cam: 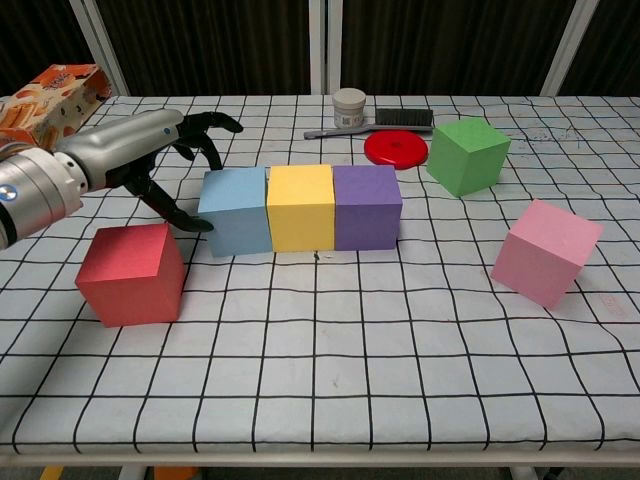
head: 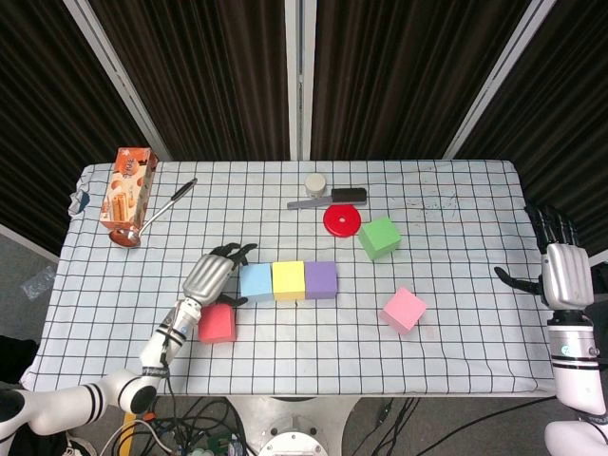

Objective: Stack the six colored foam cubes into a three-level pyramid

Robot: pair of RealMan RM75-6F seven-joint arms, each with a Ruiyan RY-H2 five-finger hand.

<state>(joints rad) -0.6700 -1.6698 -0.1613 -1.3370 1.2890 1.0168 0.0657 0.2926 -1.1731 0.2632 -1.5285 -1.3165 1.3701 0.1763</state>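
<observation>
A light blue cube, a yellow cube and a purple cube stand side by side in a row mid-table. My left hand is open, its fingers spread against the blue cube's left side. A red cube sits in front of that hand. The green cube and the pink cube lie to the right. My right hand hangs open off the table's right edge.
A red disc, a small jar and a brush lie behind the row. A snack box and a ladle sit at the far left.
</observation>
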